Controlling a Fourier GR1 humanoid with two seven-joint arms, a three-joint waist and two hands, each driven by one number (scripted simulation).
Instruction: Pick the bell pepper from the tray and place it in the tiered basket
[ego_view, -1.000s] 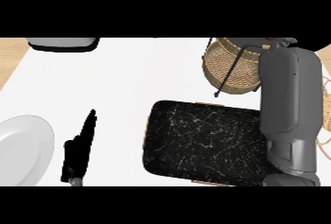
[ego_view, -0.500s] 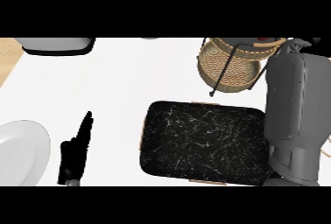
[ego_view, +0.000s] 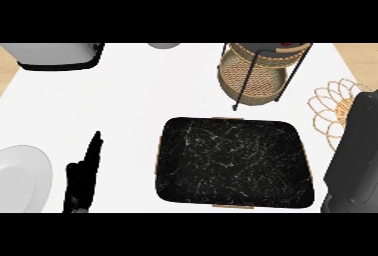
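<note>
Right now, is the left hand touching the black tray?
Apart. The head view shows bare white counter between the left hand and the black tray.

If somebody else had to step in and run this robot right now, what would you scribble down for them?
Left hand: open, fingers straight, resting on the counter beside the white plate. Holds nothing.
Right hand: not in view; only the grey forearm shows at the right edge.
Tray: black marbled, centre of the counter, nothing on it.
Tiered basket: wicker, behind the tray; something reddish shows at its top edge, too cut off to name.
Done: pepper is off the tray.
Left: confirm the pepper is in the basket.
</note>
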